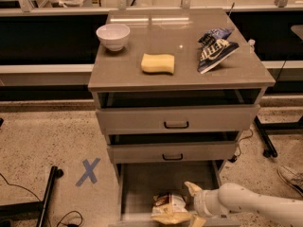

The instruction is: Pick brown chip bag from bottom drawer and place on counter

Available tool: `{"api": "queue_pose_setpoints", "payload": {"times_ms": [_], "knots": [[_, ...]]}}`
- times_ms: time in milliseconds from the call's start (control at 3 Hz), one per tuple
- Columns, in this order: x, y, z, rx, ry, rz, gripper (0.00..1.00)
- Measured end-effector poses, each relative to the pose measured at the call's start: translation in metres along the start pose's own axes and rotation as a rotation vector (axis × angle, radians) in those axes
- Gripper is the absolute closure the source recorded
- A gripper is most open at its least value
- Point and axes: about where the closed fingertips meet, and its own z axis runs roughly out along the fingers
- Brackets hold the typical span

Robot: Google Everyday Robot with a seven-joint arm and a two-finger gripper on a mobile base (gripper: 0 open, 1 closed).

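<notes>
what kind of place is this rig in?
Likely a robotics lab: grey drawer cabinet on speckled floor, blue tape X. End effector sits in the bottom drawer beside the chip bag.

Smooth white rounded arm [258, 205] — pale cream gripper [193, 204] at its end, lower right

Brown chip bag [169, 208]: crumpled, dark top, white and tan front, lying at the front of the bottom drawer [158, 181], which stands pulled open. Desk [156, 34]: glossy grey-brown cabinet top. Tool [193, 204]: fingers spread, just beside the bag.
</notes>
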Motion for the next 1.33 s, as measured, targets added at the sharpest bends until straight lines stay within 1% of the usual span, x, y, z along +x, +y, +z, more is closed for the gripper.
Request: {"api": "queue_pose_setpoints", "payload": {"times_ms": [333,667,1000,1333], "knots": [[0.015,-0.004,0.042,0.021,0.052,-0.023,0.00],[0.029,-0.007,0.067,0.028,0.084,-0.015,0.00],[0.030,-0.015,0.078,0.045,0.062,-0.011,0.18],[0.025,-0.015,0.093,0.060,-0.045,0.033,0.41]]}}
